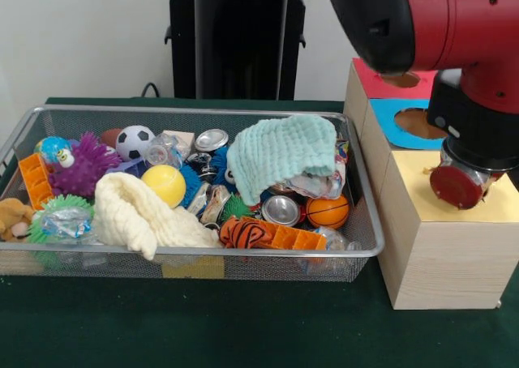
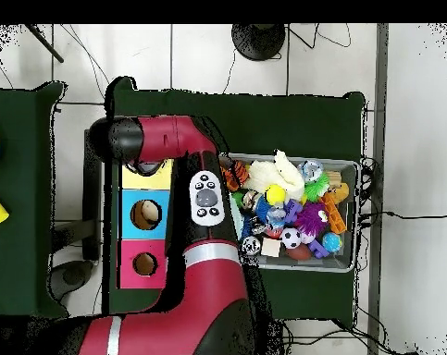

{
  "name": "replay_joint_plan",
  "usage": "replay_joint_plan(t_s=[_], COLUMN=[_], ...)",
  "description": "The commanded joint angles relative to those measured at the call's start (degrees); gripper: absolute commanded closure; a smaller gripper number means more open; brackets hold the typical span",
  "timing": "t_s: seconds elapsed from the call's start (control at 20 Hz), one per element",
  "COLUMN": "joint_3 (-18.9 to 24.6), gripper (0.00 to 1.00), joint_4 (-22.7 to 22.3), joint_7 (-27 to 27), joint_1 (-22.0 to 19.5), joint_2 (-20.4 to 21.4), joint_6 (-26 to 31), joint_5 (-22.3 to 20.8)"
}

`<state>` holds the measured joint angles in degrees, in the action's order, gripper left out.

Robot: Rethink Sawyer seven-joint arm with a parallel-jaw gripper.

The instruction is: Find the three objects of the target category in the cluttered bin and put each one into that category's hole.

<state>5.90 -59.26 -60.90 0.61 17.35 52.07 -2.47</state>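
The wire mesh bin [image 1: 203, 109] sits on the green table, full of toys and cloths; it also shows in the overhead view [image 2: 353, 168]. The yellow-topped box [image 1: 422, 181] stands right of it. My gripper [image 1: 464, 191] is at the arm's end, low over that box's top, and the arm hides the hole. In the overhead view the arm covers most of the yellow top [image 2: 158, 177]. I see no clear polka-dot piece. A speckled scrap [image 1: 341, 151] peeks out by the mint cloth's right edge, too small to identify.
In the bin lie a mint waffle cloth [image 1: 284, 153], a cream fluffy cloth [image 1: 138, 210], balls, cans and spiky toys. Behind the yellow box stand the blue-topped box [image 1: 393, 113] and the red-topped box [image 1: 373, 84], each with an open hole.
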Motion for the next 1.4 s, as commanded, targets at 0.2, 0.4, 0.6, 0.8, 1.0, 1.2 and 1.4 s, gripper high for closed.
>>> replay_joint_plan(t_s=[0.2, 0.4, 0.6, 0.8, 1.0, 1.2, 1.4], joint_3=[5.2, 3.9, 3.8, 3.3, 3.2, 4.9, 4.9], gripper=[1.00, 1.00, 1.00, 1.00, 1.00, 1.00, 1.00], joint_4=[-5.4, -7.6, -11.0, -13.8, -14.6, -14.3, -11.4], joint_7=[-3.1, -5.3, -5.4, -4.8, -4.9, -2.4, -0.2], joint_1=[-2.4, -2.3, -2.2, -1.7, -1.9, -3.2, -4.0], joint_2=[-2.6, -0.3, 4.5, 11.4, 15.0, 16.3, 15.9], joint_6=[-5.3, -3.6, 0.5, 9.8, 12.7, 9.3, 3.6], joint_5=[-1.5, -1.0, 0.3, 1.9, 2.4, 2.1, -0.7])
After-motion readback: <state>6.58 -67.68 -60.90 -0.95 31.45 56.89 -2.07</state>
